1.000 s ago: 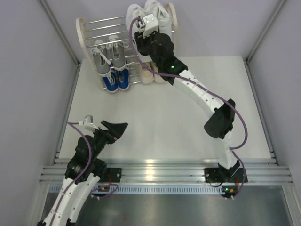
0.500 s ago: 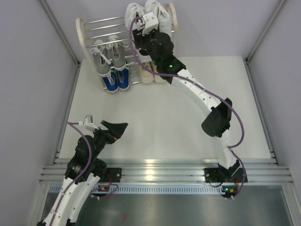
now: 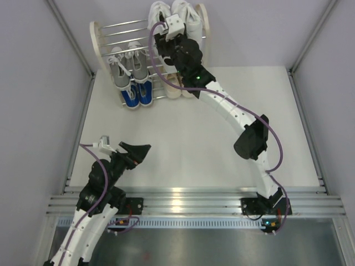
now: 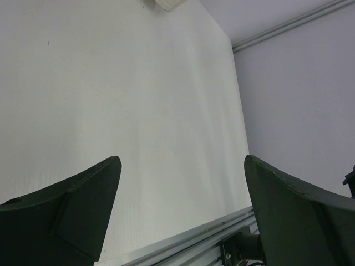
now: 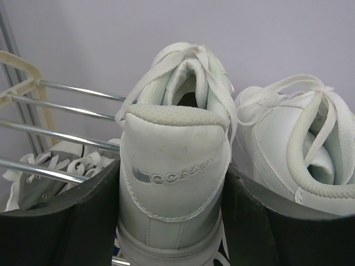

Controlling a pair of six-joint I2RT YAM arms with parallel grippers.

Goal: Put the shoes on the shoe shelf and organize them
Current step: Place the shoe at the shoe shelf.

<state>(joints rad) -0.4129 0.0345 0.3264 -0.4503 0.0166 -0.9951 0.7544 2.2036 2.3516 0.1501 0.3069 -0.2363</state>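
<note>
White high-top shoe (image 5: pixel 173 138) stands heel-out on the top tier of the shoe shelf (image 3: pixel 95 39), its mate (image 5: pixel 299 149) just beside it on the right. The right arm reaches across the tabletop (image 3: pixel 183 138) to the back of the scene. The right hand (image 5: pixel 172 177) has one dark finger on each side of the shoe's heel, very close against it. The hand is holding the shoe.

On the tier below, to the left, a grey pair (image 3: pixel 128 66) sits with its laces up. A blue pair (image 3: pixel 137 95) sits lower on the same side. A beige pair (image 3: pixel 176 90) sits low on the right, partly hidden by the arm.

The left hand (image 4: pixel 182 159) hangs over the near left part of the tabletop. Its fingers are spread wide and hold nothing.
</note>
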